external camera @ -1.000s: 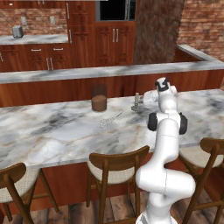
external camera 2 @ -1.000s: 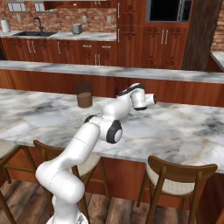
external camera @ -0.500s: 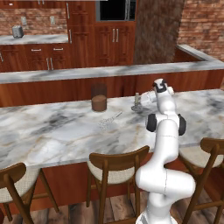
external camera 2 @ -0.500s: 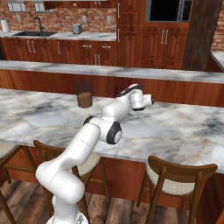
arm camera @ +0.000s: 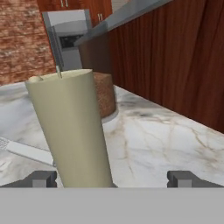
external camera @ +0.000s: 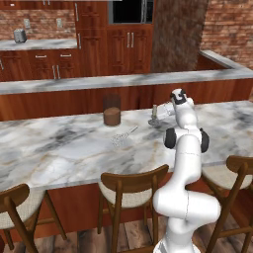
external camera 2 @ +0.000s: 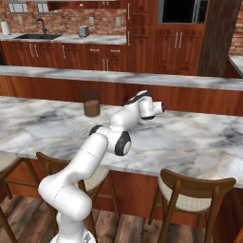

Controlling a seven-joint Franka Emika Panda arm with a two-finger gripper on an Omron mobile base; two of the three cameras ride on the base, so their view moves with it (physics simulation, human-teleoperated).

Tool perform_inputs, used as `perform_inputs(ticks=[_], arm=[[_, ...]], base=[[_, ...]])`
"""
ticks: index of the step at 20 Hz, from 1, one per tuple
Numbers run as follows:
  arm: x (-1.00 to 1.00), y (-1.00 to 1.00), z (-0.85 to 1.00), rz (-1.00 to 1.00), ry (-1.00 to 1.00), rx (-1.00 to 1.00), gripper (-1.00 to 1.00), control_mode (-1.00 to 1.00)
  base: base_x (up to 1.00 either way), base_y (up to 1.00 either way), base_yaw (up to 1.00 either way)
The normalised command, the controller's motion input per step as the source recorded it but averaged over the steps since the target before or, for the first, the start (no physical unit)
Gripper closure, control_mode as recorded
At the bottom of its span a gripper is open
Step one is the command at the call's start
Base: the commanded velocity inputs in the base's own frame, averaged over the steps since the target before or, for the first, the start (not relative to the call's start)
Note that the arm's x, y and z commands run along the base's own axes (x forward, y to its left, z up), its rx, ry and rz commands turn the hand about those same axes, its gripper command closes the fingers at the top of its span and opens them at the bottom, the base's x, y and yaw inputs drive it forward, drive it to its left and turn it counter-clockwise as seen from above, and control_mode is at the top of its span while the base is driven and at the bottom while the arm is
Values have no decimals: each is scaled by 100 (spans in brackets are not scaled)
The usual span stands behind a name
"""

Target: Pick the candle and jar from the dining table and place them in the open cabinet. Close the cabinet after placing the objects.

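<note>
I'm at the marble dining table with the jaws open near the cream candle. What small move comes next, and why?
Probably close the gripper on the candle, then lift. The pale cream stick candle stands off-centre in the hand view, near the left fingertip, already between the open jaws. The brown-filled glass jar waits farther along the white-and-grey marble dining table.

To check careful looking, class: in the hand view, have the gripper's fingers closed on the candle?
No: the gripper is open, its fingertips wide apart, with the candle standing between them ungripped.

candle (arm camera: 72, 131) stands between the wide-apart fingertips (arm camera: 41, 178), nearer the nine o'clock one; jar (arm camera: 105, 98) close behind it, wood wall (arm camera: 175, 57) at three o'clock, bare marble dining table (arm camera: 162, 140) between.
</note>
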Motion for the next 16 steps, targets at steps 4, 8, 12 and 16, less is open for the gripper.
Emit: perform_inputs(ticks=[4, 8, 12, 16], arm=[[0, 0, 0, 0, 0, 0, -100, -100], [0, 0, 0, 0, 0, 0, 100, -100], [0, 0, 0, 0, 0, 0, 100, -100], [-13, 0, 0, 0, 0, 0, 100, -100]], base=[[0, 0, 0], [0, 0, 0], [0, 0, 0], [0, 0, 0]])
